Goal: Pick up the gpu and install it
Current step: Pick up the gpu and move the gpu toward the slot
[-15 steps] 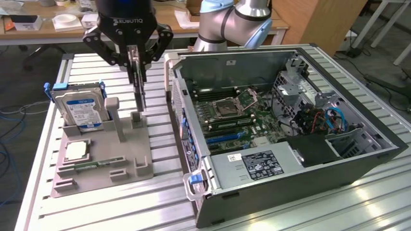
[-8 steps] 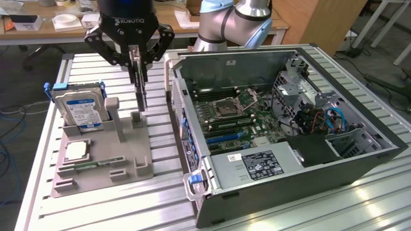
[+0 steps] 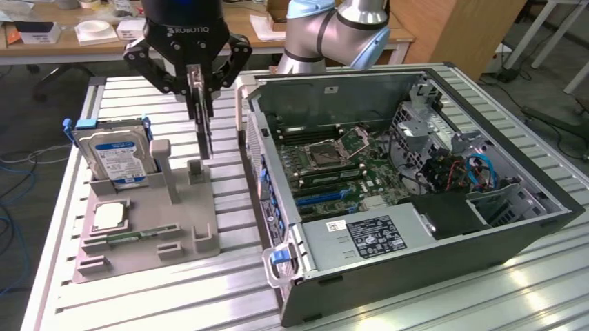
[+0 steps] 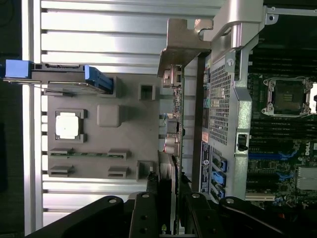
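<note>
The gpu [image 3: 203,127] is a thin dark card seen edge-on, held upright in my gripper [image 3: 198,88], whose black fingers are shut on its upper part. Its lower end is well above the table, between the grey holder tray [image 3: 184,227] and the open computer case [image 3: 515,207]. In the wrist view the gpu [image 4: 176,124] runs away from the fingers [image 4: 151,191]. Its silver end bracket [image 4: 181,44] is at the far end, between the holder tray [image 4: 129,144] and the case's side wall [image 4: 220,106].
A silver hard drive [image 3: 115,157] with a blue-white label stands in the tray at the exterior view's left. A processor chip [image 3: 110,215] and a memory stick [image 3: 138,236] lie nearer. The case's motherboard [image 3: 332,165] faces up, and the ribbed aluminium table [image 3: 138,303] surrounds everything.
</note>
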You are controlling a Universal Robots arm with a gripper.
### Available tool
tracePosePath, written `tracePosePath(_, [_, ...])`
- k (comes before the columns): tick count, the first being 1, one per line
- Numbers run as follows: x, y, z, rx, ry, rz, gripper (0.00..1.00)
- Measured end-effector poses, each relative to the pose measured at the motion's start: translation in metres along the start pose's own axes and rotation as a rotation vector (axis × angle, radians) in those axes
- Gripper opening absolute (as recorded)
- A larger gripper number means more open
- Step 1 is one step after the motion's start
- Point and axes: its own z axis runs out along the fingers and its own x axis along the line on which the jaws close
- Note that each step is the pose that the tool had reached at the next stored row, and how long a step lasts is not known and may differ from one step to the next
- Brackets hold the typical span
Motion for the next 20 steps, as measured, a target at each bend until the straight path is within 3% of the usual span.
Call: tracePosePath(20, [-0.0049,0.0000,0.0001,0.0000,0.0000,0.000,0.27])
